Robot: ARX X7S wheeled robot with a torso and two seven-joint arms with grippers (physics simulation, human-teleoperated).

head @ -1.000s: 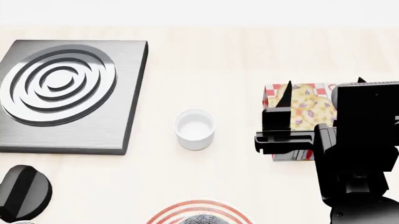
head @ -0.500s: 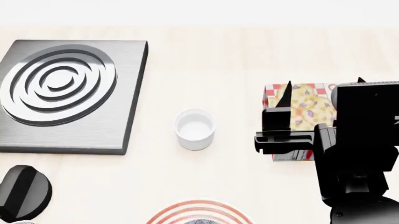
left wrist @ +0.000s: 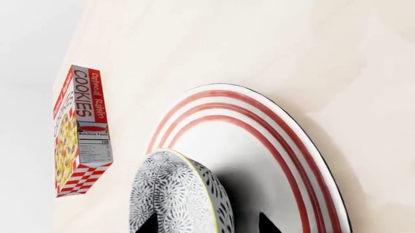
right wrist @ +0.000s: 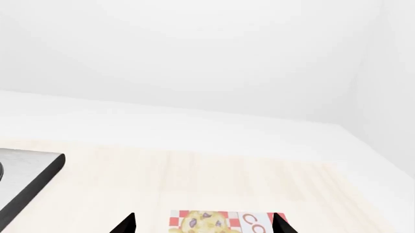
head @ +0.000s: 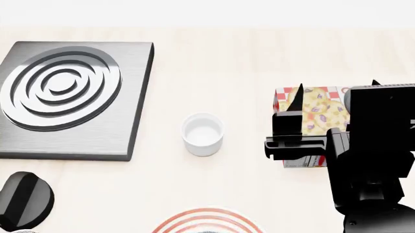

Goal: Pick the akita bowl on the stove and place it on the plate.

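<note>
We've got the akita bowl [left wrist: 178, 194] on the plate [left wrist: 285, 160], stove [head: 71, 97] bare. Left hand [left wrist: 207, 225] spread around it, only backing away remains; right hand [right wrist: 202, 223] open.

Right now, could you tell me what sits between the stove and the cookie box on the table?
In the head view, a small plain white cup stands alone on the bare tabletop between the stove and the cookie box, touching neither.

white cup [head: 203, 134] mid-table, cookie box [head: 310, 114] under right arm
</note>
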